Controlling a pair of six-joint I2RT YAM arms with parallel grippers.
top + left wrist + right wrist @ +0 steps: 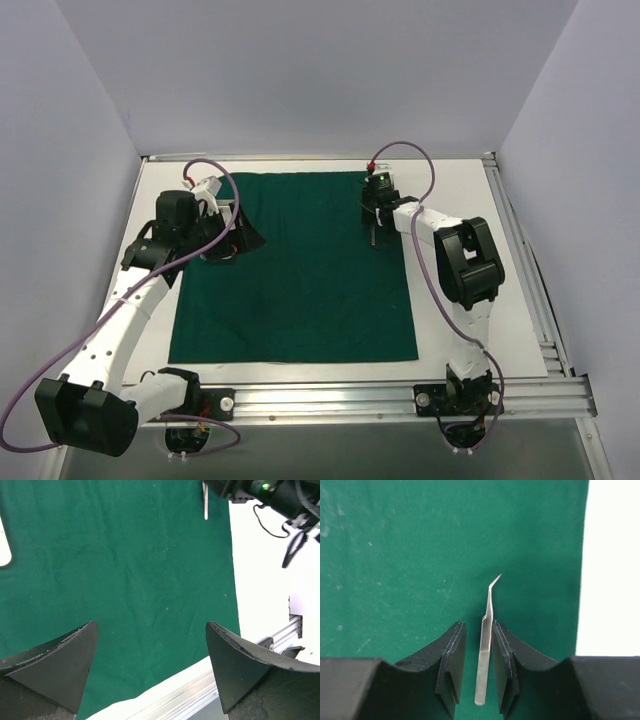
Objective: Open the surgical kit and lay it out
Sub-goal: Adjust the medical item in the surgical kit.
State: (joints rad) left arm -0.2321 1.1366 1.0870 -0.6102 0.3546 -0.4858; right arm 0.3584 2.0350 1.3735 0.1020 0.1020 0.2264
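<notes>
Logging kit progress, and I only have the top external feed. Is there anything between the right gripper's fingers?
Observer: Yes. The right wrist view shows thin steel tweezers with a bent tip between the fingers of the right gripper, over the green cloth. There's a gap on one side, so I can't tell if they're pinched.
Operator: And the other side?
Observer: The left wrist view shows the left gripper wide open, with only cloth between its fingers.
</notes>
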